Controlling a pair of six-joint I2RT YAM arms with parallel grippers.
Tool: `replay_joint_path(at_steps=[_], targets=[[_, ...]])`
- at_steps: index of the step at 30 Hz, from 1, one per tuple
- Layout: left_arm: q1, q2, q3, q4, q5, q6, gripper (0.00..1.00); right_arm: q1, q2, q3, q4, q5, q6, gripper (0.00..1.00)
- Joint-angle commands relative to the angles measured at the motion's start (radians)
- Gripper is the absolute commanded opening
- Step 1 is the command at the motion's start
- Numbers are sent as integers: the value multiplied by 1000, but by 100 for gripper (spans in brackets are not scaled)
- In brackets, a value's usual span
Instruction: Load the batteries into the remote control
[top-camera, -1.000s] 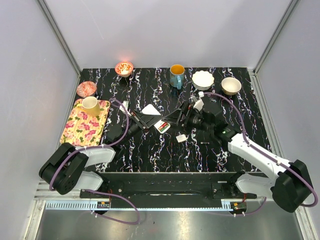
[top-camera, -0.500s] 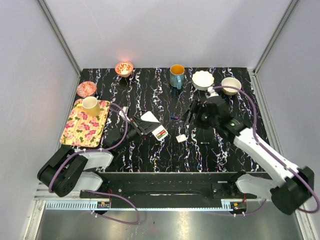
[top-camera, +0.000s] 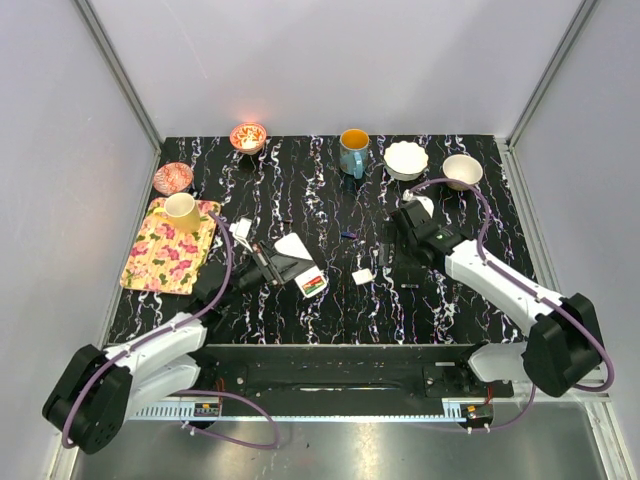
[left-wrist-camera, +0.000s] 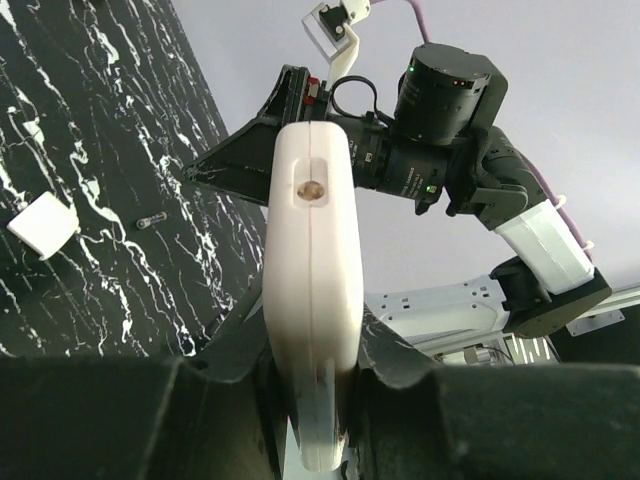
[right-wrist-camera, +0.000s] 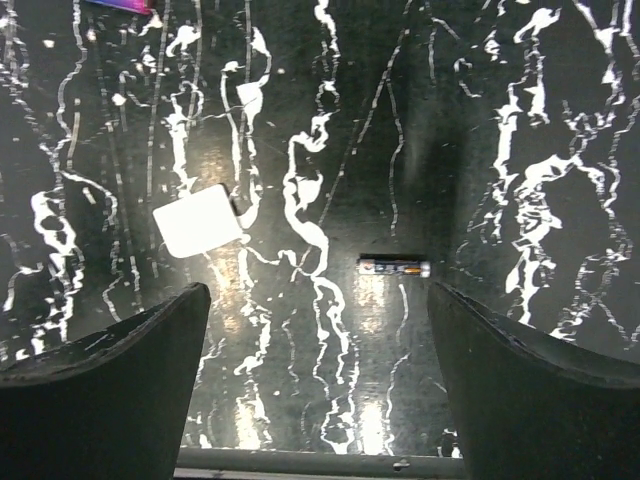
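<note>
My left gripper (top-camera: 283, 264) is shut on the remote control (top-camera: 293, 246) and holds it above the table, left of centre, with the open battery compartment (top-camera: 312, 284) at its near end. In the left wrist view the remote (left-wrist-camera: 312, 230) stands edge-on between the fingers (left-wrist-camera: 232, 345). My right gripper (top-camera: 392, 252) is open and empty over the table. In its wrist view, a dark battery (right-wrist-camera: 395, 266) lies just beyond the open gripper (right-wrist-camera: 318, 295). It also shows in the top view (top-camera: 402, 286). A bluish battery (top-camera: 348, 236) lies farther back. The white square cover (top-camera: 363, 275) lies between the arms.
A floral tray (top-camera: 160, 255) with a yellow cup (top-camera: 181, 212) stands at the left. Along the back stand a red bowl (top-camera: 248, 136), a blue mug (top-camera: 353, 152), a white bowl (top-camera: 406, 159) and a cream bowl (top-camera: 462, 171). Another red bowl (top-camera: 173, 178) sits at the far left.
The right gripper has drawn back from the remote and swung right and down over the table. The left gripper has pulled the remote left and nearer.
</note>
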Motion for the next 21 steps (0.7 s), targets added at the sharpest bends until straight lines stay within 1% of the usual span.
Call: replay_joint_path(at_steps=[1, 2, 4, 6, 8, 11, 15, 21], targets=[[16, -65, 18, -38, 42, 30, 0, 4, 6, 36, 10, 119, -77, 94], [18, -74, 8, -35, 44, 24, 0, 4, 3, 30, 19, 121, -80, 92], [29, -86, -2, -27, 57, 6, 0, 4, -12, 18, 74, 71, -115, 92], [35, -89, -14, -25, 65, -2, 0, 4, -23, 9, 105, 29, -129, 94], [50, -86, -31, -4, 79, -21, 0, 4, -12, 35, 98, -8, -174, 95], [65, -86, -52, 10, 87, -57, 0, 8, 35, 65, 59, -64, -201, 95], [76, -97, -60, -2, 102, -61, 0, 43, 98, 59, 65, -54, -220, 93], [82, -128, -48, -45, 111, -24, 0, 105, 210, 81, 78, -58, -255, 92]])
